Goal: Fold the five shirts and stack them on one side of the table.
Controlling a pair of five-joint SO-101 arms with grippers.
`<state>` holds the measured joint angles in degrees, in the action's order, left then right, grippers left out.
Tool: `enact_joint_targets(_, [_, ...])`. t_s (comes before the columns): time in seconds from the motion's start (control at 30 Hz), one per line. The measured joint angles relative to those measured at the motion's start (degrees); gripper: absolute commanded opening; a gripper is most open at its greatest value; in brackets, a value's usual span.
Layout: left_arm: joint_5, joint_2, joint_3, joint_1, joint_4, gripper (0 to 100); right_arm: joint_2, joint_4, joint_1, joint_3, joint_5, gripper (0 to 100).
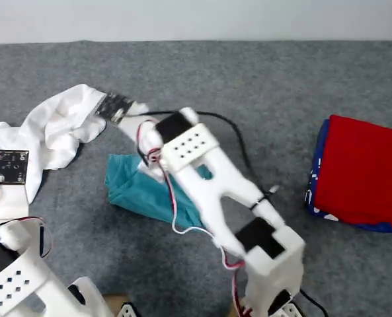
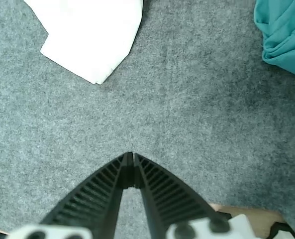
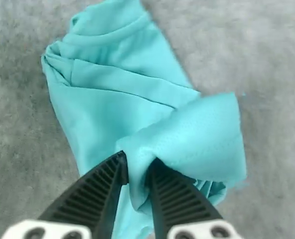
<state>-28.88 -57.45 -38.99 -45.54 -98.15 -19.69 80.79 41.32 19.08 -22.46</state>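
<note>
- The right claw (image 3: 137, 162) was clenched on a raised fold of the teal shirt (image 3: 117, 94). The cloth was pinched between its two black ribbed fingers (image 3: 95, 191) and bulged out just past their tips.
- The rest of the teal shirt lay straight ahead of that claw. It was a crumpled, partly doubled-over bundle on the grey tabletop (image 1: 281, 86), with loose creases gathered at its far end.
- The left claw (image 2: 133, 162) was closed on nothing, its fingertips meeting in a point. It hung over bare grey tabletop with no cloth touching it.
- A thin strip of bare wood (image 2: 237, 209) showed behind the left claw, next to its base.
- Ahead of the left claw and off to one side lay a corner of the white shirt (image 2: 92, 35), flat and well apart from the fingertips. Ahead on the other side, about as far off, was an edge of the teal shirt.
- From above, the white shirt (image 1: 57, 129) was an unfolded, rumpled heap. It lay beyond the left arm (image 1: 10, 277) and beside the teal bundle, the two near each other, though I could not tell whether they touched.
- Farthest from both claws, well apart from the teal shirt on the right arm's (image 1: 209, 178) outer side, sat the red shirt (image 1: 361, 168). It was folded into a neat block.
- The red shirt lay on top of a folded blue shirt (image 1: 318, 173), whose edge showed along the side facing the claws.
</note>
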Motion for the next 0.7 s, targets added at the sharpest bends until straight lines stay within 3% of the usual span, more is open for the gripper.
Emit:
enact_joint_targets(0.23, [0.0, 0.0, 0.0, 0.0, 0.5, 1, -11.6, 0.4, 2.5, 13.7, 0.0, 3.3])
enact_joint_targets(0.43, [0.0, 0.0, 0.0, 0.0, 0.5, 1, -19.2, 5.9, 4.1, 25.1, 0.0, 22.1])
enact_joint_targets(0.7, [0.0, 0.0, 0.0, 0.0, 0.5, 1, -23.0, 15.5, 7.3, 39.7, 0.0, 22.9])
